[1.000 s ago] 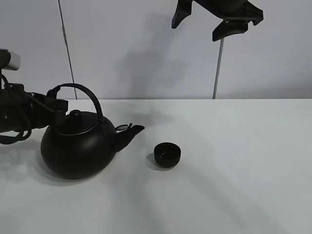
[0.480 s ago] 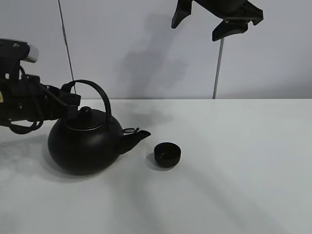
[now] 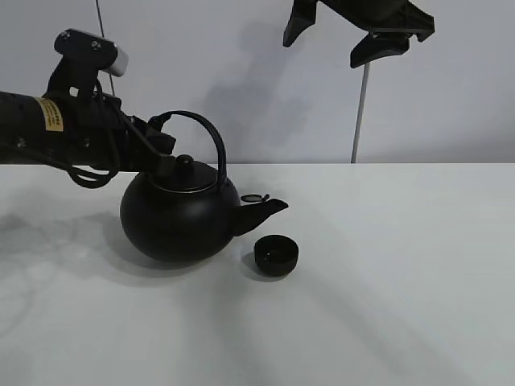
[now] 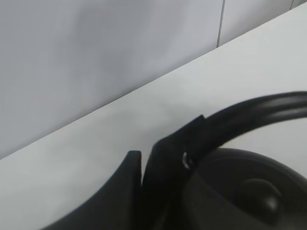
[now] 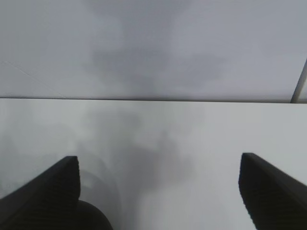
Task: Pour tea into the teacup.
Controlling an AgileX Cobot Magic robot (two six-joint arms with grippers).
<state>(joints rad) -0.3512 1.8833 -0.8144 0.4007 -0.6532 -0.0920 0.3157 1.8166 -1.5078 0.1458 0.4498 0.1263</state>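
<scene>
The big round black kettle [image 3: 179, 219] hangs just off the white table [image 3: 386, 265], level, with its spout [image 3: 265, 211] just above the teacup. The teacup [image 3: 276, 255] is a small, low black cup standing upright on the table. My left gripper [image 3: 159, 138] is shut on the left end of the kettle's arched handle [image 3: 201, 125]. The left wrist view shows the fingers [image 4: 129, 187] clamped on the handle [image 4: 254, 111] above the lid knob [image 4: 259, 194]. My right gripper [image 3: 322, 50] is open and empty, high above the table; its fingers [image 5: 48, 187] stand wide apart.
A grey wall [image 3: 241, 80] runs behind the table's back edge. A thin vertical pole [image 3: 360, 112] stands at the back under the right gripper. A thin dark cable [image 3: 100, 12] runs down the wall at the back left.
My left gripper has lifted the kettle and carried it right, bringing the spout close to the teacup. The kettle has gone from tilted to level. The right arm and teacup have not moved.
</scene>
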